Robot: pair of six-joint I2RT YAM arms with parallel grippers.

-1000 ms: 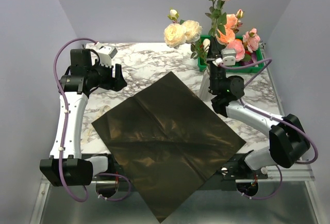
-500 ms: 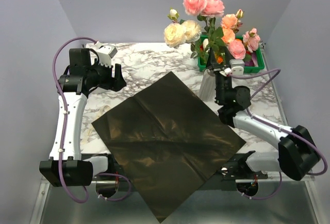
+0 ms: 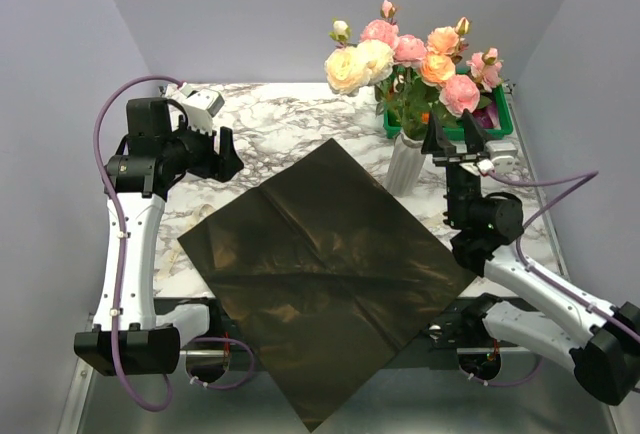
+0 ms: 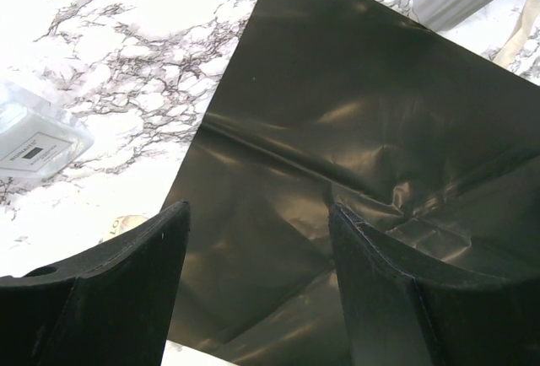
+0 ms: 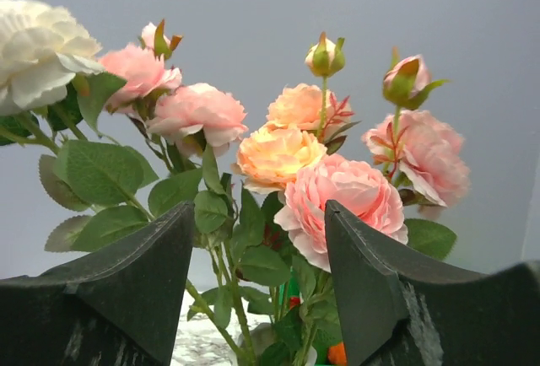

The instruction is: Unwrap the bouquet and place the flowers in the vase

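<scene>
Grey walls enclose a marble table (image 3: 290, 114). Dark wrapping paper (image 3: 320, 274) lies flat and unfolded at its centre. The flowers (image 3: 400, 54) stand in the vase (image 3: 406, 162) at the far right. The right end effector (image 3: 451, 137) is just beside the vase, jaws apart, holding nothing. The left end effector (image 3: 232, 154) hangs over the table's left side, wide open and empty. Placement appears complete. Next move: draw the right arm away without touching vase or blooms.
</scene>
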